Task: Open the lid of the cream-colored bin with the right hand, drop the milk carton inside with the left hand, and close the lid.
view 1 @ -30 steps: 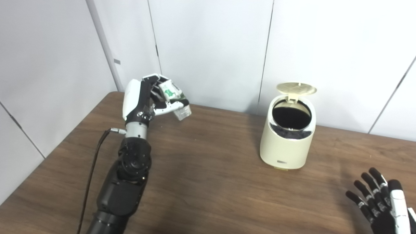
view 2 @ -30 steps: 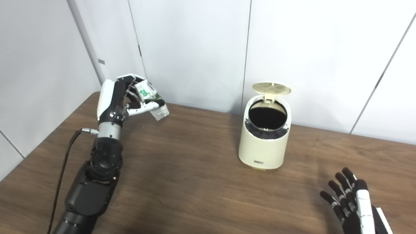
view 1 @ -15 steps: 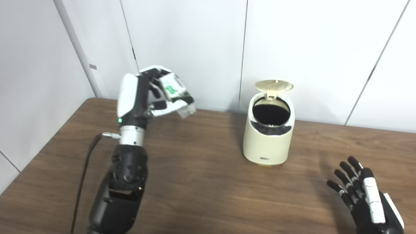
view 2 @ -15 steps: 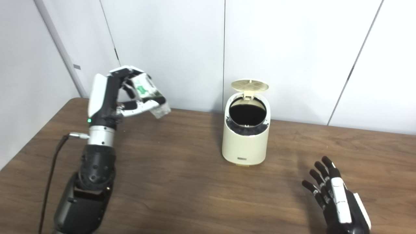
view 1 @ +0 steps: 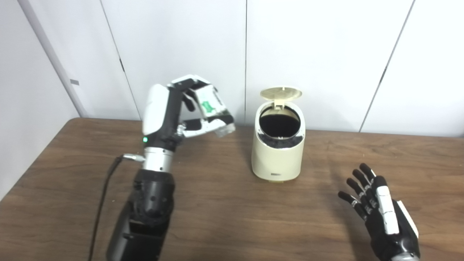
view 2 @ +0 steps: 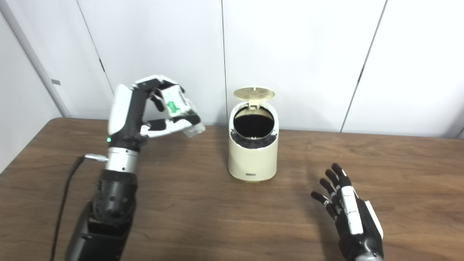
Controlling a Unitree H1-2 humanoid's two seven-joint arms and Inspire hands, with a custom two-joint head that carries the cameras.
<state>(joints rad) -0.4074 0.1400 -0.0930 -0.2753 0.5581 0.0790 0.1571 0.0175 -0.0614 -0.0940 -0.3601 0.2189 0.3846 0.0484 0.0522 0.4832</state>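
Observation:
The cream-colored bin stands at the back middle of the table, its round lid tipped up and the dark inside showing. My left hand is raised to the left of the bin, shut on a white and green milk carton that tilts toward the bin. The carton is a short way from the bin's opening, at about the lid's height. My right hand hovers low at the front right, open with fingers spread, holding nothing.
The brown wooden table runs across the whole view. White wall panels stand right behind the bin. A black cable hangs from my left wrist down over the table's left part.
The camera has turned, shifting the scene leftward in the picture. My left hand has carried the carton to the right, nearer the bin. The right hand shows more in the frame.

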